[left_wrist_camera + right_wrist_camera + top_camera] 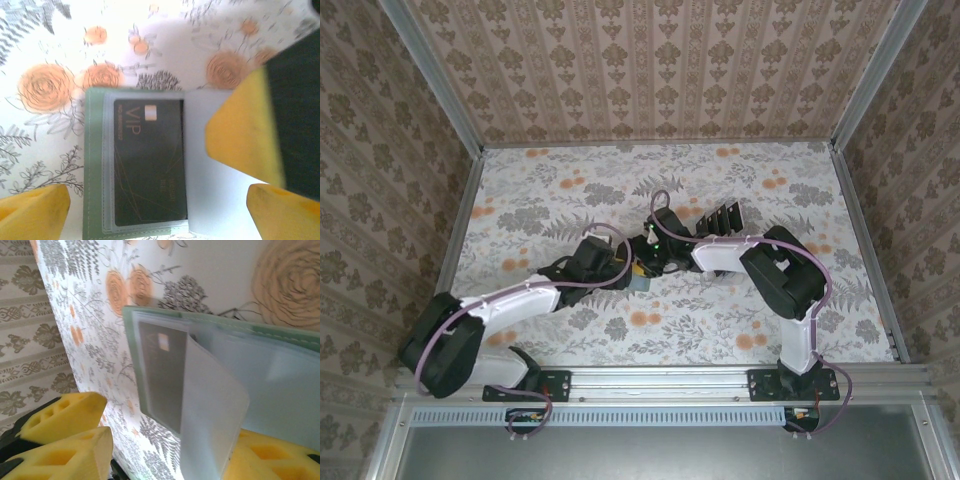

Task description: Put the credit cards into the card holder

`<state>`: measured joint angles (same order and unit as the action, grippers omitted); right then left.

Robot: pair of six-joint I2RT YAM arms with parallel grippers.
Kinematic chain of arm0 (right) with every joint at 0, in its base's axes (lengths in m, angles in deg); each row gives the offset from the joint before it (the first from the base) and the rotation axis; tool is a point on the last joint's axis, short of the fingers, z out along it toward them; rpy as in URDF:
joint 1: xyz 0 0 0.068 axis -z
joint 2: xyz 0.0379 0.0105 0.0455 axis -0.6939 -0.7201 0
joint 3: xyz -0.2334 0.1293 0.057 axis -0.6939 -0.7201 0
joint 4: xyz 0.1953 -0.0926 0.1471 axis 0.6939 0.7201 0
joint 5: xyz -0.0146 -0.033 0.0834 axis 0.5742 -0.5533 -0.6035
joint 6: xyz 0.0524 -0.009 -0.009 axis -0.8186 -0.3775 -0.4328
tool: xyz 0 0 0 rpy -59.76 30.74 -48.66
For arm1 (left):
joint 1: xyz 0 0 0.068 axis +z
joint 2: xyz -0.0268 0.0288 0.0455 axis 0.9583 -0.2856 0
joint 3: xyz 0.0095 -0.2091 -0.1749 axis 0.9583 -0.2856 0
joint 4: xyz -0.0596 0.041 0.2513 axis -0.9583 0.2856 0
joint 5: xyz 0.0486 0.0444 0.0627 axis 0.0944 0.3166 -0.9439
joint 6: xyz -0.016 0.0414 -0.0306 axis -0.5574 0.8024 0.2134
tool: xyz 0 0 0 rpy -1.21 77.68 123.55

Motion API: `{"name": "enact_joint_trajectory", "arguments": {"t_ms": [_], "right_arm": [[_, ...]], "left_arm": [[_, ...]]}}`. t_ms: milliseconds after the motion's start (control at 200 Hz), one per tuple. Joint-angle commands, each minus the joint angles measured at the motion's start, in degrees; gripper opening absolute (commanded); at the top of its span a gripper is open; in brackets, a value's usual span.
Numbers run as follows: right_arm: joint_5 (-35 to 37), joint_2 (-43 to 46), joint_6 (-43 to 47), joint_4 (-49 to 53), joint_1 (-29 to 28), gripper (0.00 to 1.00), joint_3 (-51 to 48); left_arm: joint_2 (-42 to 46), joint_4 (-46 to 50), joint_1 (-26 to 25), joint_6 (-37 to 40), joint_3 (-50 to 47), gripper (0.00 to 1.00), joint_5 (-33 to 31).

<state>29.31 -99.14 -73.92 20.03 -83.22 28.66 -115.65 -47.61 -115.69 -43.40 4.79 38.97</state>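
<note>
Top external: the left arm (510, 300) and right arm (780, 270) are met at mid-table over the card holder (640, 283). Left wrist: the left gripper (157, 212) is spread wide, released, above the opened holder, where a black credit card (150, 160) is sleeved. Right wrist: the right gripper (162, 457) is parted, with one finger (265, 460) set against a lifted clear sleeve (212, 405).

Left arm (515, 298), right arm (720, 255): white link shells, bulky black joint housings, black base plates. A mauve cable (825, 275) loops along each arm. Small green light (650, 240) at the right wrist. Finger pads (62, 415) are yellow and wedge-shaped, with honeycomb cut-outs.
</note>
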Motion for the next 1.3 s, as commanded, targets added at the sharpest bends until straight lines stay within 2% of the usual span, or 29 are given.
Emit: {"name": "enact_joint_trajectory", "arguments": {"t_ms": [0, 230, 465, 675, 930, 1295], "right_arm": [[-1.00, -1.07, 0.46, 3.00, -0.65, 0.58, 4.09], [-0.40, -6.72, 1.61, 8.08, -2.64, 0.58, 12.19], [-0.22, -12.07, 3.31, 13.09, -4.20, 0.58, 20.18], [-0.57, -7.57, 7.02, 13.94, -4.13, 0.58, 20.19], [1.94, -2.70, 11.13, 20.24, -4.29, 0.58, 16.90], [3.22, -4.82, 15.55, 22.92, -5.28, 0.58, 12.54]], "left_arm": [[4.19, 1.59, 0.43, -1.42, -1.31, 1.00, -2.54], [10.20, 3.37, 1.88, -2.93, -3.07, 1.00, -4.46], [12.73, 4.56, 4.99, -3.11, -4.60, 1.00, -3.42], [14.47, 5.26, 7.65, -3.12, -6.02, 1.00, -2.10], [12.78, 5.21, 10.51, -3.02, -5.99, 1.00, -1.34], [10.02, 6.10, 13.19, -1.79, -3.66, 1.00, -0.41]]}}
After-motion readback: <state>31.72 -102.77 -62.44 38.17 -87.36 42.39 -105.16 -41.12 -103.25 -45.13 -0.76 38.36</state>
